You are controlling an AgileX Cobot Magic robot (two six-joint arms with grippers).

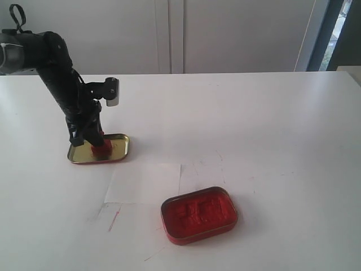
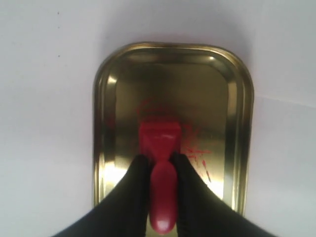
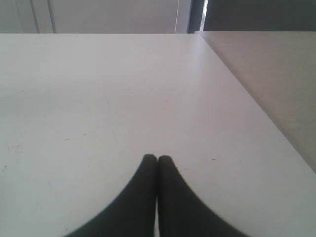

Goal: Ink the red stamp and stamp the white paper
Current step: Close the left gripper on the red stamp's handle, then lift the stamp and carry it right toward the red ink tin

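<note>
The red stamp (image 2: 159, 143) stands in the gold tin lid (image 2: 237, 98), its base on the lid's floor and its handle between my left fingers. My left gripper (image 2: 160, 160) is shut on the handle, both black fingers touching its sides. In the exterior view the left gripper (image 1: 95, 141) reaches down into the lid (image 1: 115, 151) at the left, over the stamp (image 1: 101, 149). The white paper (image 1: 144, 183) lies flat on the table in front of the lid. My right gripper (image 3: 157, 159) is shut on nothing above bare table; it does not show in the exterior view.
An open red ink tin (image 1: 198, 214) sits at the front centre, just right of the paper. Red ink smears mark the lid's floor (image 2: 200, 153) and the table (image 1: 114, 220) near the paper. In the right wrist view the table's edge (image 3: 256, 103) runs beside a lower surface.
</note>
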